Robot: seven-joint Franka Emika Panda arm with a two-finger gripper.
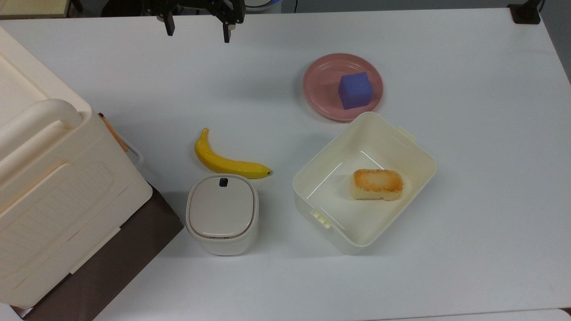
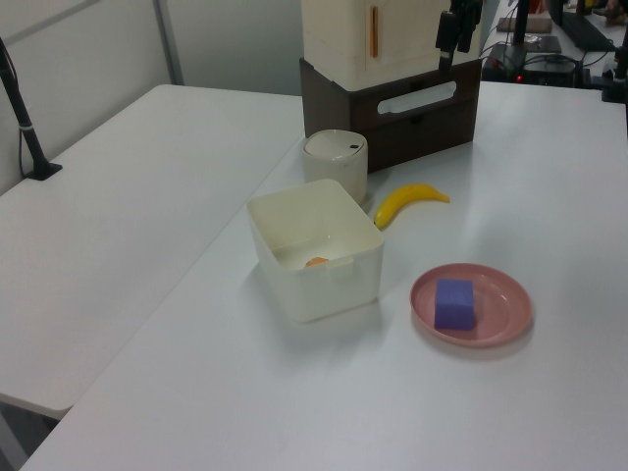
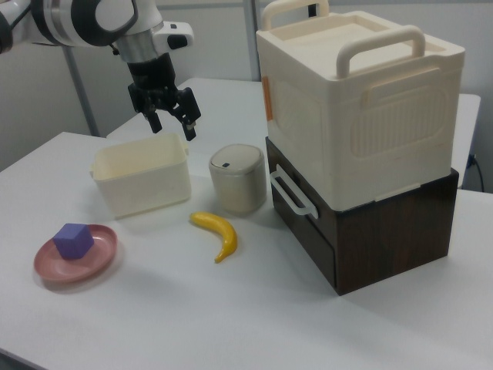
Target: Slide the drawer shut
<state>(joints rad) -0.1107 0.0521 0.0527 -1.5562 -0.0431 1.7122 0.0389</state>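
1. Hanging above the table [image 3: 431, 324], the gripper [image 3: 171, 122] has its fingers spread wide and holds nothing.
2. Well down the right view's left of it, a purple cube [image 3: 74, 240] sits on a pink plate [image 3: 98, 258].
3. Below it stands a cream tub [image 3: 142, 183].
4. On the right view's right, the drawer [image 3: 303, 212], white handle [image 3: 290, 195] forward, lies under a cream case [image 3: 362, 100].
5. No writing is legible.
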